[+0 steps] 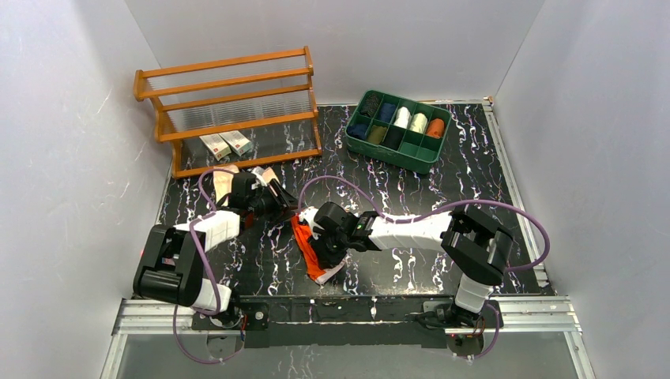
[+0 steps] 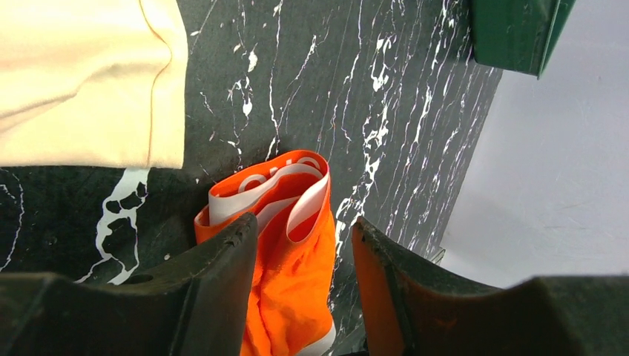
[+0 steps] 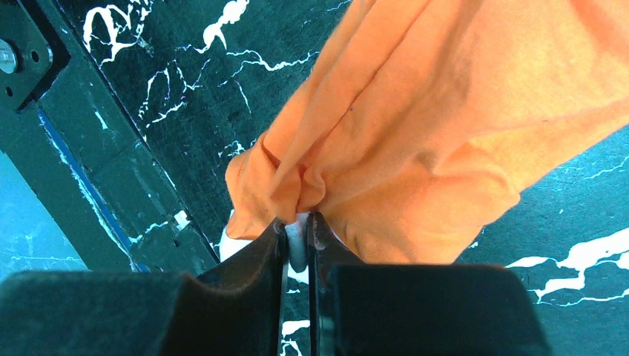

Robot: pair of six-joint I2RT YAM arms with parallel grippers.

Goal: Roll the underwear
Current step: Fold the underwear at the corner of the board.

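Step in hand, as judged: orange underwear being taken at both ends for straightening; no roll formed yet. Garment lies crumpled well in front of wooden rack. Right gripper clenched on its end farthest from rack. Left gripper fingers held apart, nothing grasped, waistband framed between. Tan underwear seen flat just before rack. Next move calls for waistband pinched, cloth stretched. Table rail close beside pinched end; bare table available right of rack.
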